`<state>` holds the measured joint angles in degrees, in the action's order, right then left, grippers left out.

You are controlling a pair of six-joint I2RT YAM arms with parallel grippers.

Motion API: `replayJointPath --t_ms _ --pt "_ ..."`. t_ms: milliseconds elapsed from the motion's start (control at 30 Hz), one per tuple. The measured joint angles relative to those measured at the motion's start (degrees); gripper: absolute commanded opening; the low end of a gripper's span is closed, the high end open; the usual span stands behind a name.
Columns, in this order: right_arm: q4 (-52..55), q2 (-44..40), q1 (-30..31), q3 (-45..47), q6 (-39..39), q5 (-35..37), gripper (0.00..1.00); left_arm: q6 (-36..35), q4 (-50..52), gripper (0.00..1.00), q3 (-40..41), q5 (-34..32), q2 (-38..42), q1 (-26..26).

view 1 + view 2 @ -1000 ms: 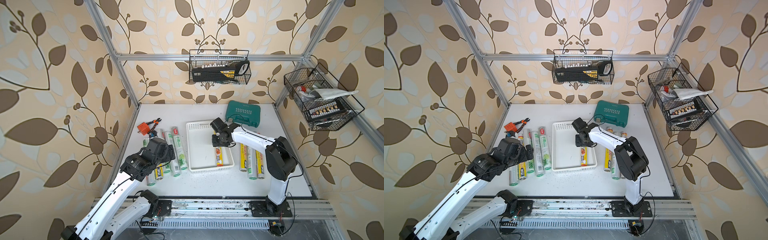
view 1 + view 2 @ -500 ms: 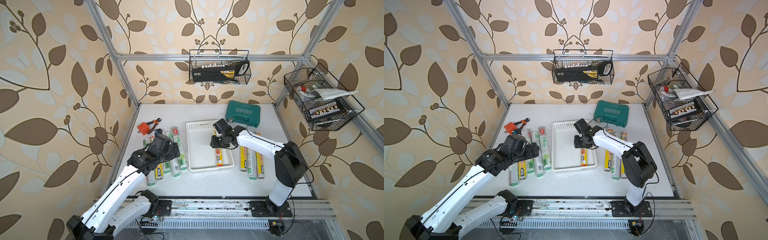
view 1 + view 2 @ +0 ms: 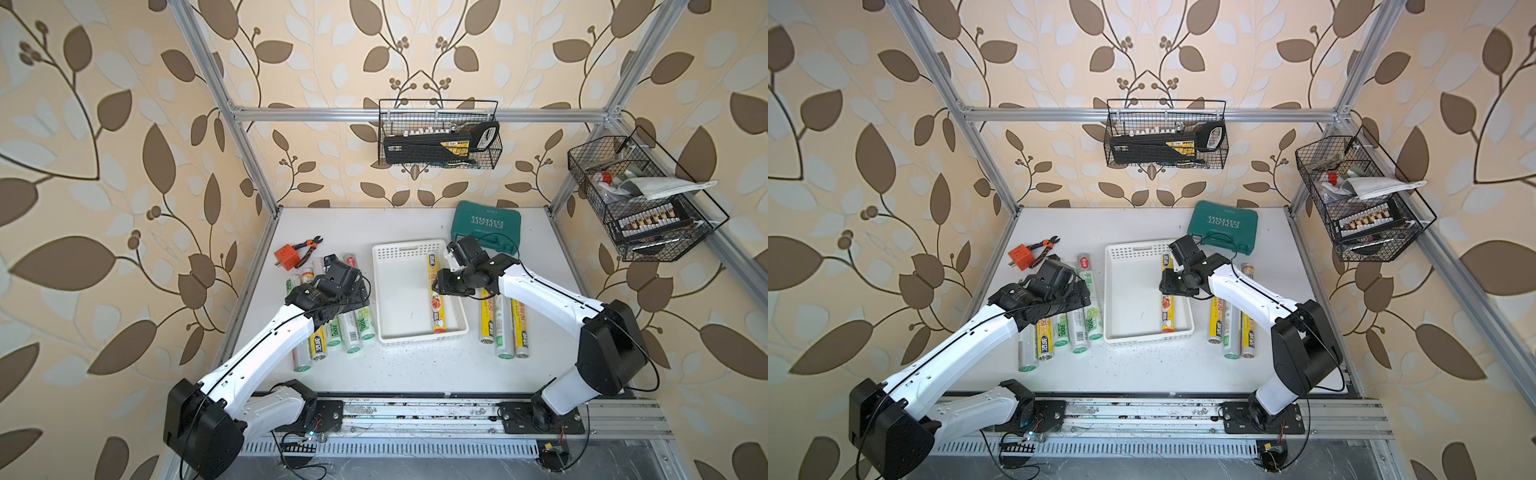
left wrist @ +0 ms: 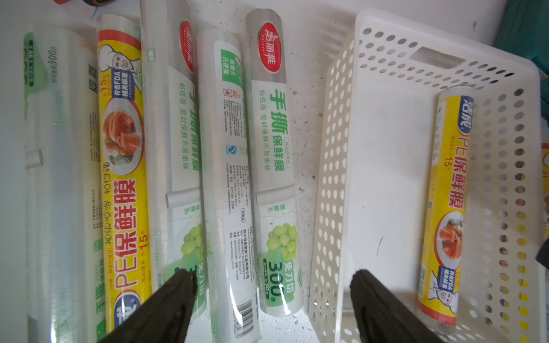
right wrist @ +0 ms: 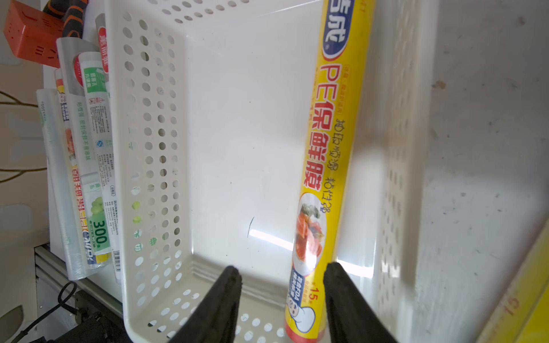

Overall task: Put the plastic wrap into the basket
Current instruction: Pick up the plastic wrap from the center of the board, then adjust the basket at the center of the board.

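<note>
Black right fingers (image 5: 221,306) beside glossy yellow roll (image 5: 325,160) in perforated basket (image 5: 148,139)

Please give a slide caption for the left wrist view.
Open left end effector over plastic wrap rolls lying beside a white perforated basket that holds one yellow roll.

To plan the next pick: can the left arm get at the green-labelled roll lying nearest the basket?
Probably yes. The left gripper hangs open over that roll, and bare table separates it from the basket; the neighbouring roll crowds its other side, perhaps resting partly on it.
</note>
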<state>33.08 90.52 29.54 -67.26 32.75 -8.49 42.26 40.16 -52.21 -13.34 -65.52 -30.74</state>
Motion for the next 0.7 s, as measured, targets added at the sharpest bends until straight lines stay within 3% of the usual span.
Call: replayJointPath --t_ms 367,700 --pt "-0.44 -4.11 -8.96 5.73 -3.91 -4.02 0.52 0.04 -6.47 0.76 -0.02 3.82 -11.43 4.63" --pt "-1.36 -4.09 -11.93 7.21 -6.01 -7.37 0.50 -0.20 -10.29 0.71 -0.81 8.02 -17.70 7.56"
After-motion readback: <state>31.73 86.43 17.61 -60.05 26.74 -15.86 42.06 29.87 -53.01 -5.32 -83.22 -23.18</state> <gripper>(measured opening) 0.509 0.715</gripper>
